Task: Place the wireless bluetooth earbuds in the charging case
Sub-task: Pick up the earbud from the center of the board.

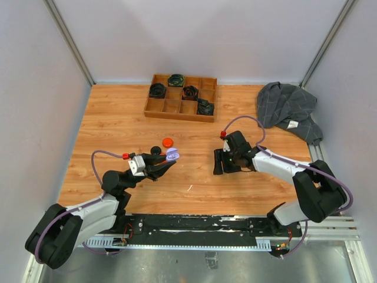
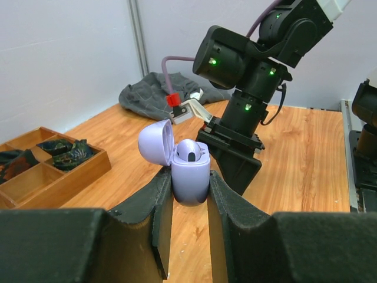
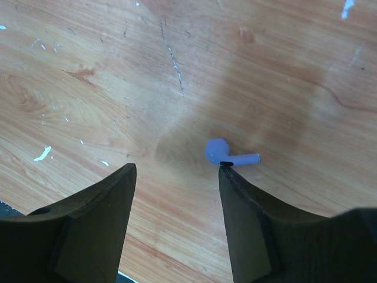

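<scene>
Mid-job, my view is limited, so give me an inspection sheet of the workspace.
Surface: wooden table, scuffed; white sliver near front.
Job's things: lavender charging case, lid open, one seated earbud; loose earbud on table; orange-red piece and black piece, possibly earbuds.
Clutter: tray holding dark items; grey cloth at back right.
Grippers: left gripper shut on charging case; right gripper open over loose earbud.
Cables: purple cables loop off both wrists.
Surroundings: plain white walls.

Glossy plastic charging case [image 2: 189, 177] and scratched wood-grain table [image 3: 177, 59].
</scene>
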